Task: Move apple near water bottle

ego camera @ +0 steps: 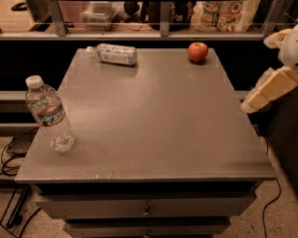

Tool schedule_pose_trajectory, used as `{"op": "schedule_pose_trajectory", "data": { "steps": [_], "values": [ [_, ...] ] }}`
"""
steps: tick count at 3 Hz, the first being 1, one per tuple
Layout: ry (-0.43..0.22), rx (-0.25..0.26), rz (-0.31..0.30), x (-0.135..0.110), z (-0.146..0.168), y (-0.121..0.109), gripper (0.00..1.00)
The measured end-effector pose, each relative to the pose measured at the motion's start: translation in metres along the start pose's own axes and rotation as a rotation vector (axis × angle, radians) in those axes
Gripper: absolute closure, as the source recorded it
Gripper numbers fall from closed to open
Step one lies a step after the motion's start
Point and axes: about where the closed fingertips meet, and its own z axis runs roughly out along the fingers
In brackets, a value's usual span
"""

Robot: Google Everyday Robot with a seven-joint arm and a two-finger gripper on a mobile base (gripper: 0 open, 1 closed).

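Observation:
The red apple (198, 52) sits at the far right of the grey table top (153, 116). The water bottle (49, 115), clear with a white cap and a narrow label band, stands upright near the front left edge. My gripper (274, 65) hangs in the air off the table's right edge, to the right of the apple and nearer than it. Its cream fingers (267, 90) are apart and hold nothing. Nearly the whole width of the table lies between the apple and the water bottle.
A second bottle (114, 54) with a wide pale label lies on its side at the far left of the table. A shelf with packets and containers (223, 11) runs behind the table. Cables (11, 160) lie on the floor at the left. Drawers (146, 209) are below the top.

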Motion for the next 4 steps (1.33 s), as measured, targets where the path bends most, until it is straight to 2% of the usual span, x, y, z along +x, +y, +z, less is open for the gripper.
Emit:
{"op": "schedule_pose_trajectory", "data": {
  "steps": [1,2,3,4],
  "values": [
    [-0.062,0.06,0.057,-0.003,0.034,-0.054,0.0],
    [-0.082,0.065,0.082,-0.005,0.066,-0.09,0.0],
    [-0.111,0.046,0.118,-0.012,0.116,-0.138,0.0],
    [-0.12,0.042,0.127,-0.014,0.13,-0.151,0.0]
  ]
}}
